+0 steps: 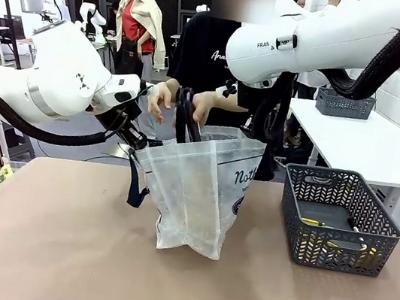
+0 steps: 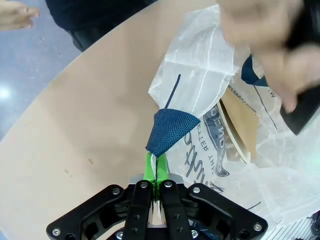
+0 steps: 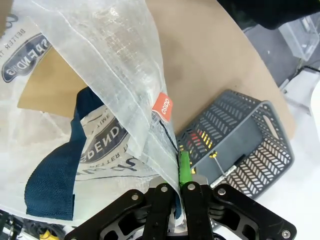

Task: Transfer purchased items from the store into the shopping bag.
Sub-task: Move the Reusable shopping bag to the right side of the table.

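The shopping bag [image 1: 198,188], translucent white with navy straps, stands upright mid-table with its mouth held open. My left gripper [image 1: 136,144] is shut on its left rim, and the left wrist view shows the gripper [image 2: 156,175] pinching the rim just below a navy strap [image 2: 170,130]. My right gripper [image 1: 260,133] is shut on the right rim; seen from its own wrist, this gripper [image 3: 181,172] grips the edge below an orange tag [image 3: 162,106]. The person's hands [image 1: 164,99] hold a black item [image 1: 182,117] over the bag's mouth; it is blurred in the left wrist view [image 2: 305,105].
A dark grey lattice basket [image 1: 338,217] stands on the table to the right of the bag, with yellow-and-black items inside; it also shows as the basket [image 3: 240,145] in the right wrist view. A white side table [image 1: 368,142] with another small basket [image 1: 344,104] lies behind.
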`<move>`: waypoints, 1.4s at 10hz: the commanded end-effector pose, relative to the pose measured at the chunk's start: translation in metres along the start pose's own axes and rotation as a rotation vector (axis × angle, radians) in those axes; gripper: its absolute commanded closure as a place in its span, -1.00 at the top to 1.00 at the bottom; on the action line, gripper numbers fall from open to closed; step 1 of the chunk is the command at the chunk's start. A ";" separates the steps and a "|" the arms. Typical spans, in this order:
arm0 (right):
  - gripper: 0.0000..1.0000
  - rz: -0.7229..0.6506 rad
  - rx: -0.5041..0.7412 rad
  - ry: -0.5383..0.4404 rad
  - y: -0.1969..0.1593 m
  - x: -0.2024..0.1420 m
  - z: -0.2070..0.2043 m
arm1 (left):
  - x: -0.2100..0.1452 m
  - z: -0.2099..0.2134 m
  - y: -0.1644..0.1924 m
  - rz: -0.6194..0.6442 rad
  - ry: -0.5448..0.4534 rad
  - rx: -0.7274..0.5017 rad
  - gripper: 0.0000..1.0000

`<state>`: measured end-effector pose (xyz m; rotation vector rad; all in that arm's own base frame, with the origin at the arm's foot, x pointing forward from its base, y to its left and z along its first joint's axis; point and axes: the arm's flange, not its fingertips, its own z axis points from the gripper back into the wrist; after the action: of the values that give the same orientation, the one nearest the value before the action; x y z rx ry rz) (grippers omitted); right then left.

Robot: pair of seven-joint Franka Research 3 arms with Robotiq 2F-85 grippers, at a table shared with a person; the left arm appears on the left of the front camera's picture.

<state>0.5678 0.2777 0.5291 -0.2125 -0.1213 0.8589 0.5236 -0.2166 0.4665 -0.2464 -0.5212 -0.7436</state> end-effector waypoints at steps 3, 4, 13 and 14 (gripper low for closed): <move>-1.00 -0.003 0.000 0.008 -0.002 -0.002 0.000 | 0.000 0.001 0.002 0.002 -0.002 0.006 -1.00; -1.00 -0.003 0.000 0.008 -0.002 -0.002 0.000 | 0.000 0.001 0.002 0.002 -0.002 0.006 -1.00; -1.00 -0.003 0.000 0.008 -0.002 -0.002 0.000 | 0.000 0.001 0.002 0.002 -0.002 0.006 -1.00; -1.00 -0.003 0.000 0.008 -0.002 -0.002 0.000 | 0.000 0.001 0.002 0.002 -0.002 0.006 -1.00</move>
<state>0.5677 0.2777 0.5291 -0.2125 -0.1208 0.8589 0.5238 -0.2165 0.4659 -0.2463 -0.5205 -0.7433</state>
